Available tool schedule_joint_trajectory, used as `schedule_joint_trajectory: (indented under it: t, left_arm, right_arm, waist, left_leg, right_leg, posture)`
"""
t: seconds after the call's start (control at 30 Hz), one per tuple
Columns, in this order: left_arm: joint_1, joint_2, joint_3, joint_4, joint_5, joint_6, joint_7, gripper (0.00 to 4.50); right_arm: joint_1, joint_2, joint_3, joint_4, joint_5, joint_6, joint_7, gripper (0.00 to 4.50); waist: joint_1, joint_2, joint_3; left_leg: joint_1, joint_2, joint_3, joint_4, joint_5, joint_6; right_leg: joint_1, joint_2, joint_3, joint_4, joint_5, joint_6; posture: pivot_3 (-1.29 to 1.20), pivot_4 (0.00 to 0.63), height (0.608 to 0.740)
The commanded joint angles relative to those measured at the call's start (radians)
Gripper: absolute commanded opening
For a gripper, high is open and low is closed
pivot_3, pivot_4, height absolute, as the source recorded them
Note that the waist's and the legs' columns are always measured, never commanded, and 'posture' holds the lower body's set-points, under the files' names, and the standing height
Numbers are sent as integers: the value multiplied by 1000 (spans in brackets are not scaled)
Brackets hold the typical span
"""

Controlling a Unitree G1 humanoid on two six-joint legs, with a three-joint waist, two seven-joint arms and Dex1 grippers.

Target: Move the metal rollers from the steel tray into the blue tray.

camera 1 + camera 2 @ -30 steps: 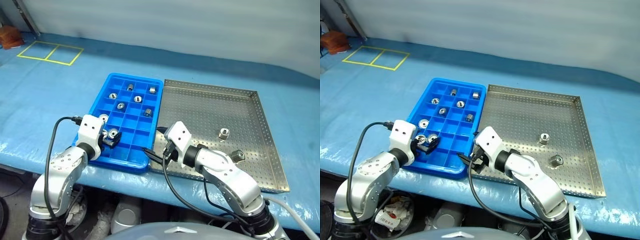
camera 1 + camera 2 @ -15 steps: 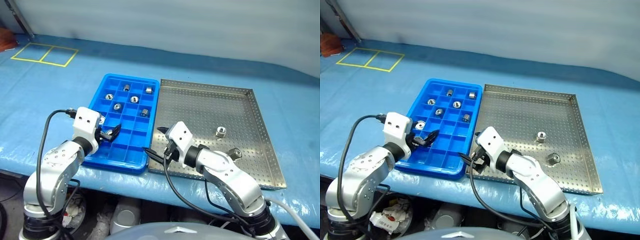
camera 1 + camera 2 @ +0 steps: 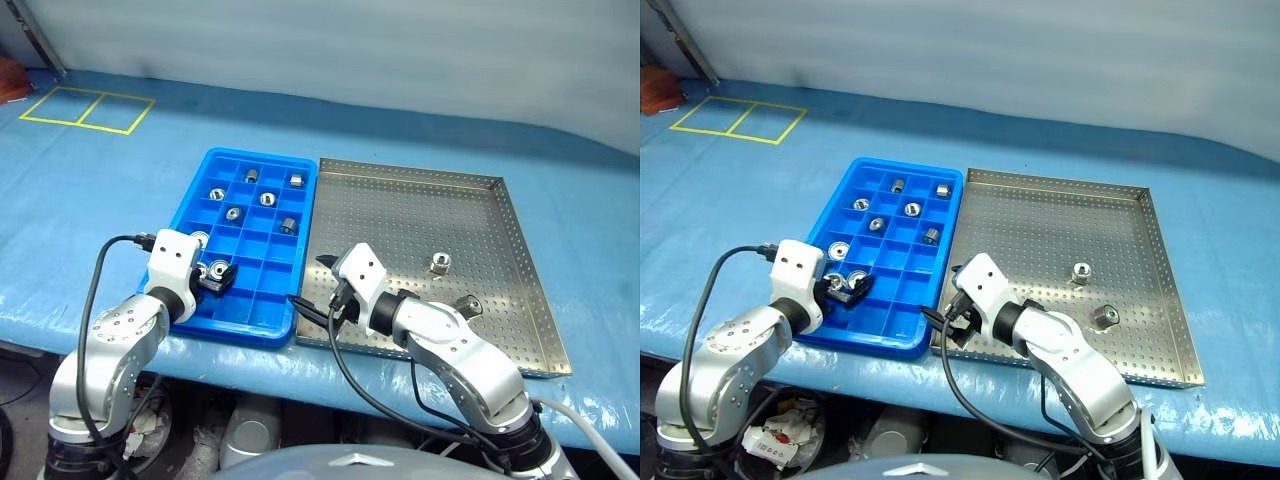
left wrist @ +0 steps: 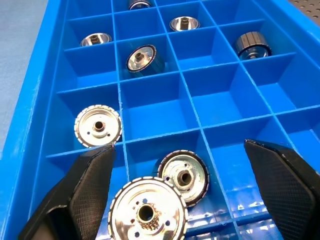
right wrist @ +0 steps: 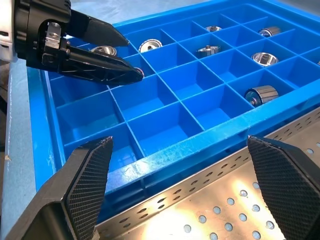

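Two metal rollers [image 3: 441, 263] [image 3: 470, 305] lie on the steel tray [image 3: 400, 215], toward its right side. Beside it on the left stands the blue tray [image 3: 305, 215], with several rollers [image 3: 267, 199] in its compartments. My left gripper [image 3: 215, 276] hovers open over the tray's near left corner; three rollers [image 4: 184, 171] lie in the compartments beneath it, none gripped. My right gripper [image 3: 312, 283] is open and empty over the seam between the two trays at their near end. In the right wrist view the left gripper's fingers [image 5: 95, 62] show over the blue tray [image 5: 200, 145].
Both trays rest on a table covered in blue sheeting [image 3: 120, 190], close to its near edge. Yellow tape squares [image 3: 80, 108] mark the far left. Black cables [image 3: 95, 290] loop off both wrists.
The whole picture has shifted a little as the head moved. Both grippers stay open and keep their places over the trays.
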Motion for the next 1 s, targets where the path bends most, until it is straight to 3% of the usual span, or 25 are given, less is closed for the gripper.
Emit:
schedule_joint_trajectory:
  t: [0.03,0.17,0.2,0.53,1.0]
  left_arm:
    - [8,2,-7,3,2,1,0,4493]
    - [18,0,-16,17,0,4,-1,4493]
    - [17,-2,-15,20,-1,6,1,4323]
    - [5,4,18,13,-9,-11,-1,1734]
    - [-47,2,103,-54,-72,-33,-13,1710]
  right_arm:
    - [-4,6,-17,-39,11,-7,-7,4500]
    - [4,5,-20,-44,9,-6,-13,4500]
    - [5,4,-21,-44,9,-6,-14,4500]
    - [1,6,-27,-40,11,-9,-22,4500]
    - [-15,15,-19,-22,10,-21,-9,4500]
  waist:
    - [0,0,0]
    - [-2,0,0]
    - [-2,0,0]
    - [-4,0,0]
    - [-4,0,1]
  left_leg:
    - [0,0,0,0,0,0]
    - [0,0,0,0,0,0]
    - [0,0,0,0,0,0]
    - [0,0,0,0,0,0]
    - [0,0,0,-2,0,0]
  right_leg:
    - [0,0,0,0,0,0]
    - [0,0,0,0,0,0]
    - [0,0,0,0,0,0]
    - [1,-1,0,0,0,0]
    - [0,0,0,-1,1,1]
  posture:
    - [331,150,740]
    - [331,150,740]
    - [324,150,740]
    - [321,150,740]
    - [360,150,740]
